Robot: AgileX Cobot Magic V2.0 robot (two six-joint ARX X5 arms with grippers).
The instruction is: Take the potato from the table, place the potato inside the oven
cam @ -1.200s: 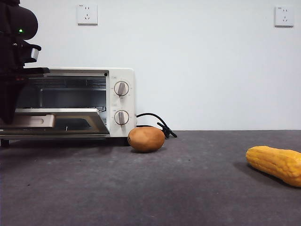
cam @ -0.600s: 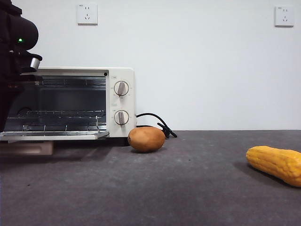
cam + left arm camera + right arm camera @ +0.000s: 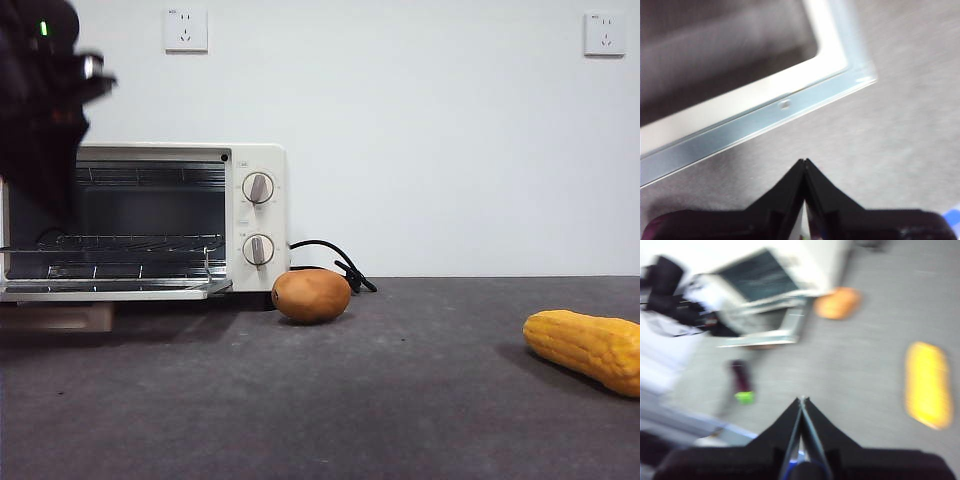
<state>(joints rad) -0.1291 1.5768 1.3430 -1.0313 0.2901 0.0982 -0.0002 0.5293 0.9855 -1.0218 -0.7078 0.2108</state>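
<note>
Potato [image 3: 311, 296] on table [image 3: 400, 400] beside open oven [image 3: 255, 165]

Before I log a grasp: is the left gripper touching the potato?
Apart. In the front view the potato lies alone on the table beside the oven; the left gripper, shut, is over the open door's corner.

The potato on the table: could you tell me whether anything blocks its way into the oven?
Nothing visible does. The potato lies just beside the oven, whose door is folded down flat, leaving the cavity open.
</note>
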